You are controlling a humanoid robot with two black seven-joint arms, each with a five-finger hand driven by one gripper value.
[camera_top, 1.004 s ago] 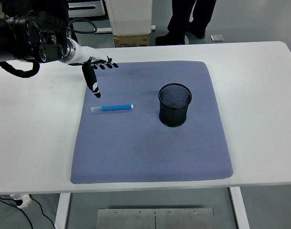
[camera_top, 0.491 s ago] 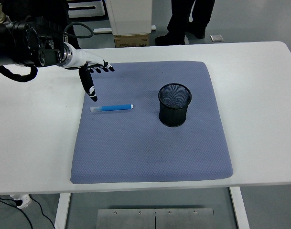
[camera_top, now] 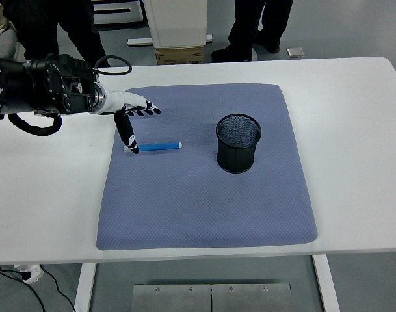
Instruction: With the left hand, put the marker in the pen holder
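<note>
White table (camera_top: 354, 123) on grey floor (camera_top: 354, 29), cardboard box (camera_top: 179, 55) behind

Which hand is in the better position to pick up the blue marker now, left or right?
Left. The left hand is over the mat with one finger down at the blue marker's left end. The right hand is not in view. The pen holder stands to the marker's right.

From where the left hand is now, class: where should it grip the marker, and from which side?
Grip the marker mid-barrel, coming from above. It lies flat on the mat, lengthwise left to right, so fingers close across its thin width. The left hand already hangs over its left end.
</note>
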